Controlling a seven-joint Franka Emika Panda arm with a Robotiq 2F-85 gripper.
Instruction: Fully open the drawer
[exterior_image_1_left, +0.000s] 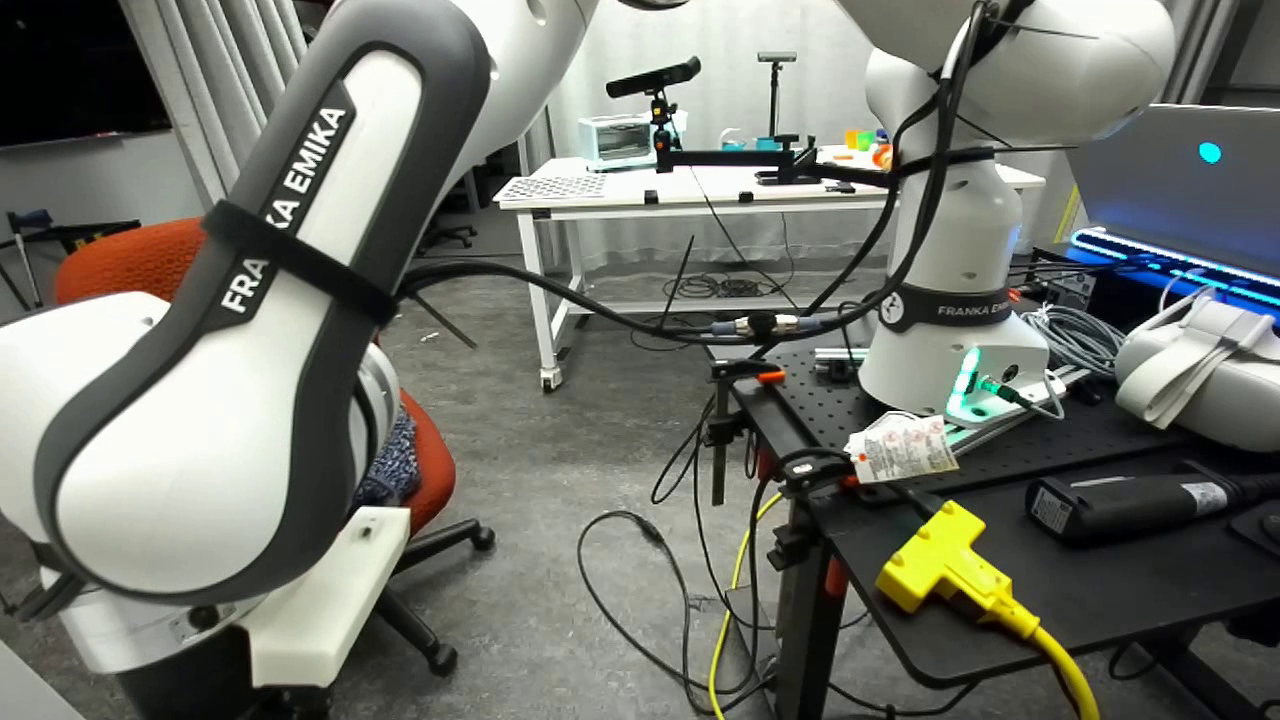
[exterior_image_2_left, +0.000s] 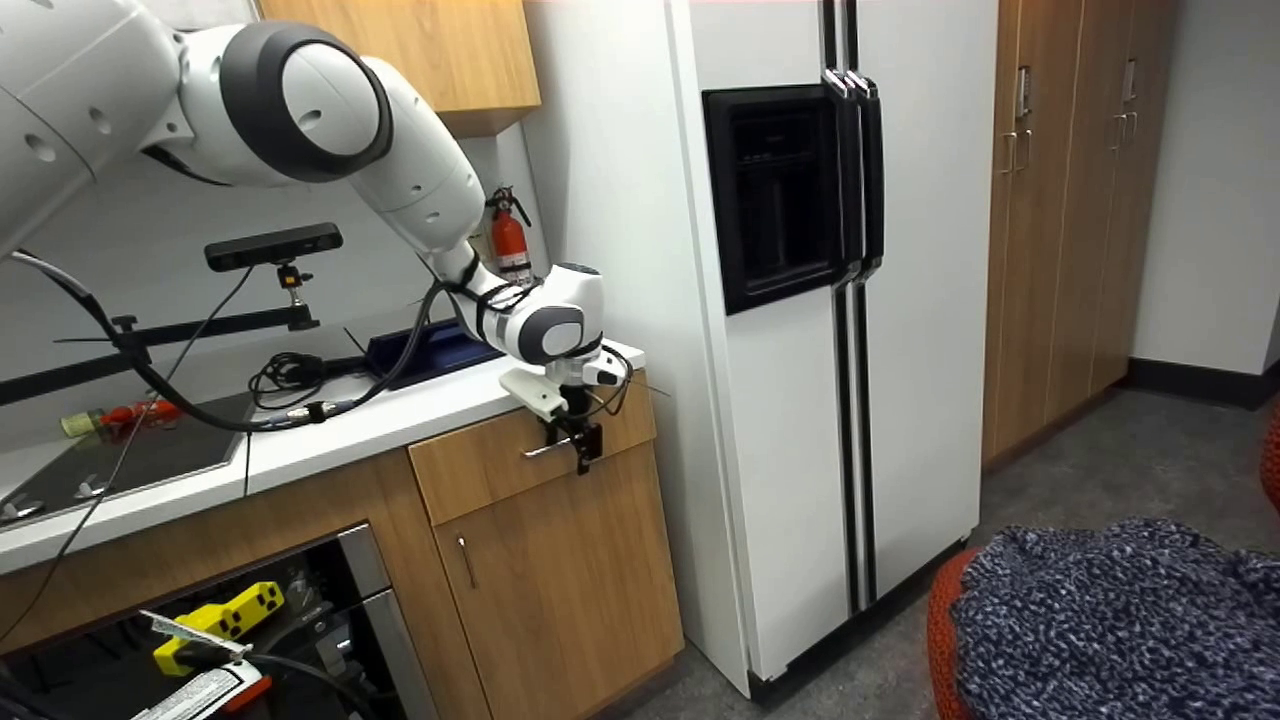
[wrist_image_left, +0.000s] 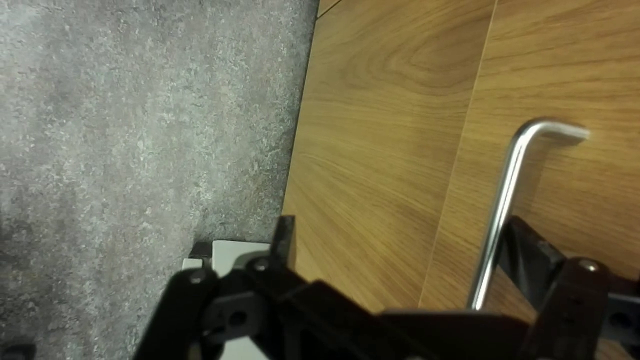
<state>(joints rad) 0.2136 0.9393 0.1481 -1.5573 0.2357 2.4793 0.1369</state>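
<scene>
The drawer's wood front (exterior_image_2_left: 480, 462) sits under the white countertop in an exterior view and looks flush with the cabinet. It also shows in the wrist view (wrist_image_left: 560, 65). Its side walls and inner bottom are hidden. A silver bar handle (exterior_image_2_left: 546, 449) stands out from the front and crosses the wrist view (wrist_image_left: 505, 190). My gripper (exterior_image_2_left: 572, 442) is at the handle. In the wrist view the gripper (wrist_image_left: 399, 225) is open, its fingers wide apart. The right finger's tip is against or just behind the bar; I cannot tell if it touches. The left finger is well away.
A cabinet door (exterior_image_2_left: 560, 580) is below the drawer. A white refrigerator (exterior_image_2_left: 640, 300) stands close beside it. An orange chair (exterior_image_1_left: 430, 470) stands behind the arm, and a cushioned seat (exterior_image_2_left: 1120, 620) is in front of the refrigerator. Cables (exterior_image_1_left: 640, 530) hang near the black table (exterior_image_1_left: 1000, 580).
</scene>
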